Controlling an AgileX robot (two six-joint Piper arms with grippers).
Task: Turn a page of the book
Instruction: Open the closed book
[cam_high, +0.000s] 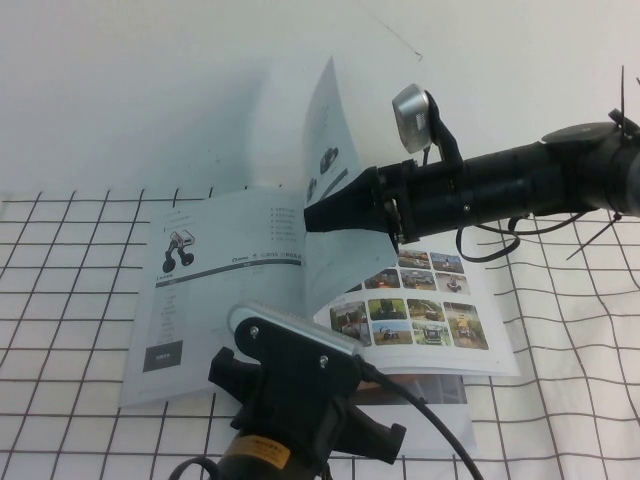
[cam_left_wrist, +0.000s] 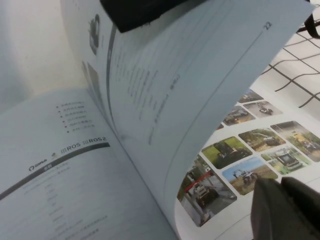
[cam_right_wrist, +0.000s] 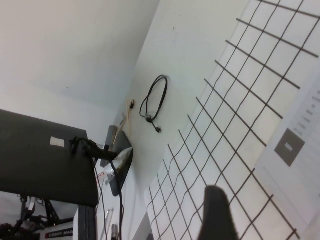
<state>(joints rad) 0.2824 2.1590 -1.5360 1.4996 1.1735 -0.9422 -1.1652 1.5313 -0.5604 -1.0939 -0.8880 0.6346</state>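
Right pincer (cam_high: 318, 214) props up lifted page (cam_high: 322, 130).

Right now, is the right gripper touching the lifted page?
Touching. In the high view the right gripper meets the raised page at mid-height, holding it upright above the book. The left gripper sits near the book's front edge.

White glossy book (cam_high: 230, 270) with grey-banded print, lifted white page (cam_high: 335, 130) above black right end effector (cam_high: 320, 215), colourful photo grid beneath, black-gridded white surface (cam_high: 60, 300), black left end effector (cam_high: 300, 395).
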